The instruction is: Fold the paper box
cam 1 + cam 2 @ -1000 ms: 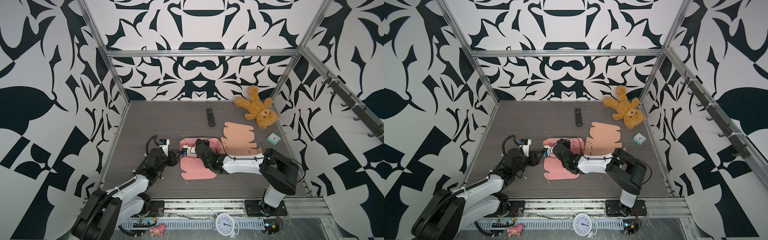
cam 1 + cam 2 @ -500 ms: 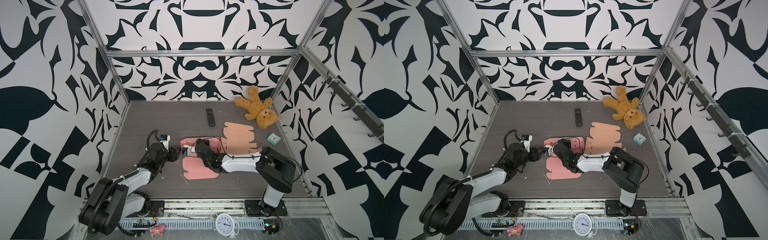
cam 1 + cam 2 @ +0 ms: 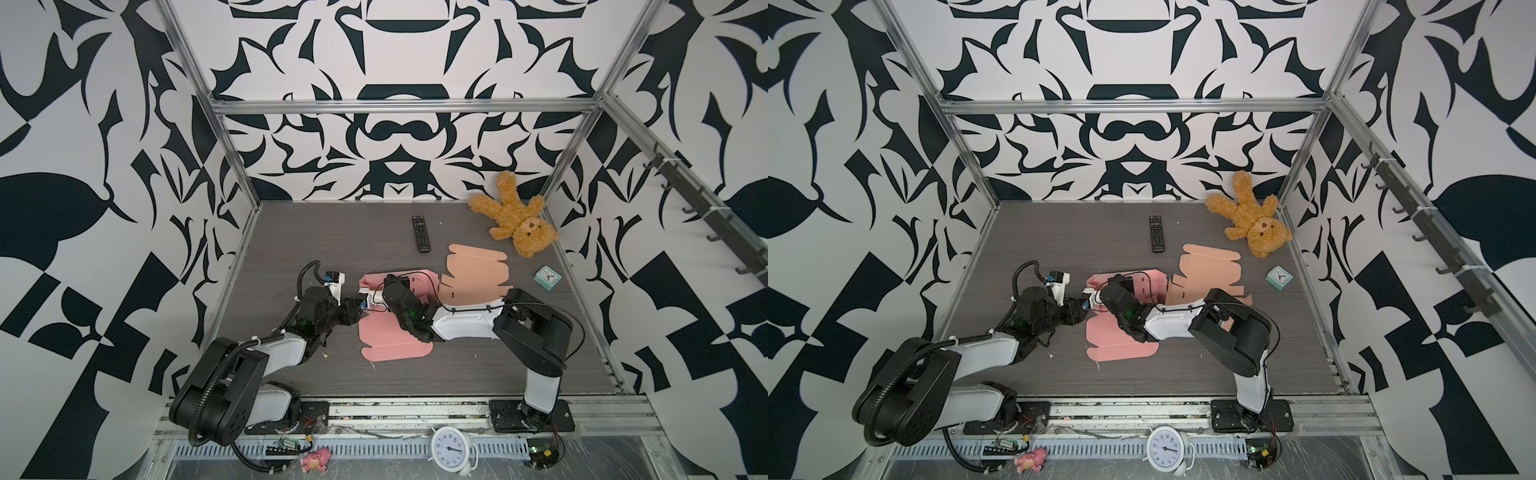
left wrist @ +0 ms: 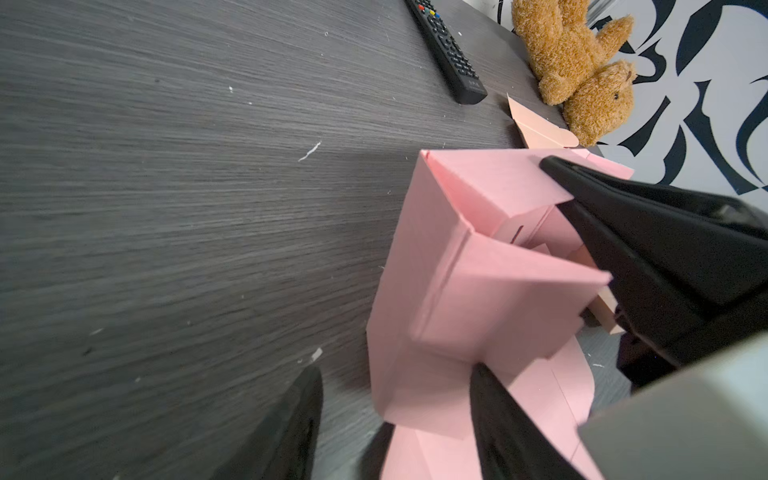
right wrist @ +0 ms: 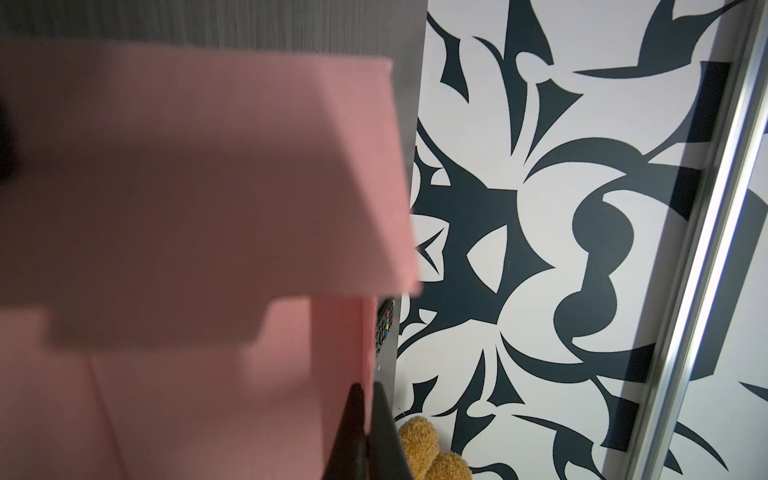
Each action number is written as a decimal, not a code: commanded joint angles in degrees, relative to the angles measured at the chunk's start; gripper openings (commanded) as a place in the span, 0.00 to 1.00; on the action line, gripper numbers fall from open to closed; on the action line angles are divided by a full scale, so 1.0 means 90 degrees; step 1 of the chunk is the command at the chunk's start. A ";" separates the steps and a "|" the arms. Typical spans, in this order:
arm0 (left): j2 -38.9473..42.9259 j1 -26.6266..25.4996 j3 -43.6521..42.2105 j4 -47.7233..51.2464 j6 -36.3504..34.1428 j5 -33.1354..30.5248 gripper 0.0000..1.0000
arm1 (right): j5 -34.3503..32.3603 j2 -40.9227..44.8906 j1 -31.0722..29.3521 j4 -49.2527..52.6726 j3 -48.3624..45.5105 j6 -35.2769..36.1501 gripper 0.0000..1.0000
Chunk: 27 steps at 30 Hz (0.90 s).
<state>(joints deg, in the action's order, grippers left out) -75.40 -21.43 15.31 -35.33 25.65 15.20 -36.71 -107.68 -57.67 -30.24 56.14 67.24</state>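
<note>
Box [image 3: 388, 343], pink and half folded, lies on the table [image 3: 291, 249] near the remote [image 3: 421, 234]. Right gripper [image 5: 368, 386] jaws pinch its raised wall; left gripper [image 4: 395, 374] jaws stand spread astride a corner flap.

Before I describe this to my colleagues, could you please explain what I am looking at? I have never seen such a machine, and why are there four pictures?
This is a robot with two arms, each ending in a two-fingered gripper. Two pictures come from a camera pair above, looking down on everything; the other two come from small cameras on the arms' wrists, so they look close and tilted. On the dark table lie a half-folded pink paper box, a flat tan cardboard sheet, a remote control, a teddy bear and a small teal clock. The right gripper is closed and seems to pinch an upright wall of the pink paper box. The left gripper is open, its fingers either side of a box corner.
</note>
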 commanded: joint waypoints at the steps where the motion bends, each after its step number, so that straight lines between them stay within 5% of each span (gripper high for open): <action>1: 0.0066 0.0024 -0.0155 -0.0344 0.0031 0.0074 0.60 | 0.0231 0.0219 0.0019 -0.0546 0.0071 0.0196 0.00; 15: -0.0763 0.0019 0.0230 -0.1168 -0.0335 -0.0186 0.60 | 0.1167 0.0731 0.0397 0.1255 0.0514 -0.0683 0.00; 27: -0.1180 0.0019 0.0445 -0.1609 -0.0475 0.0025 0.60 | 0.0989 0.0480 0.0392 0.1455 0.0708 -0.0573 0.00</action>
<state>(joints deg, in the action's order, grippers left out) -85.69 -21.43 17.37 -46.96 22.61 14.81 -27.77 -103.22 -53.82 -17.37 60.66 63.05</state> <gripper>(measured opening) 0.604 0.041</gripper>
